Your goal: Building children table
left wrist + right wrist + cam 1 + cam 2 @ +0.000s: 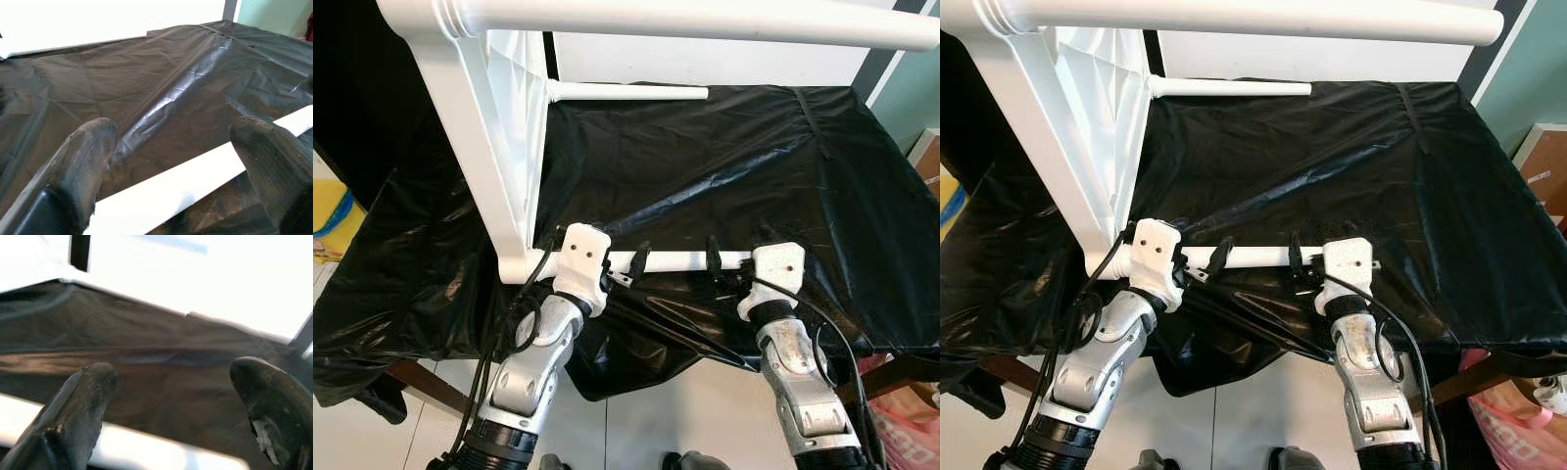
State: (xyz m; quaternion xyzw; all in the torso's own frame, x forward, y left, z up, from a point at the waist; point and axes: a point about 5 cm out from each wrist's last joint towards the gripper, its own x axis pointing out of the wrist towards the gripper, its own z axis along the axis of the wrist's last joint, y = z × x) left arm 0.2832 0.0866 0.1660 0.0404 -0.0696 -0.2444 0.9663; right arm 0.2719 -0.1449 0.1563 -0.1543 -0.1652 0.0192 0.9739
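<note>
A white children's table lies on its side, its ribbed top panel [504, 127] standing upright at the left. One leg [705, 20] runs across the top of the view and another [626, 92] lies at the back. The nearest leg [680, 260] rests on the black sheet, pointing right. My left gripper [634, 266] is open above this leg near its middle. My right gripper [720, 259] is open at the leg's free end. In the left wrist view the white leg [186, 186] passes beneath the spread fingers [88, 161]. The right wrist view shows the leg [146, 450] low between its fingers [83, 401].
A black plastic sheet [724, 166] covers the work table and hangs over its front edge by my arms. White tiled floor [656, 411] lies below. A yellow object [333, 220] sits at the left, a pink bag [911, 421] at the lower right.
</note>
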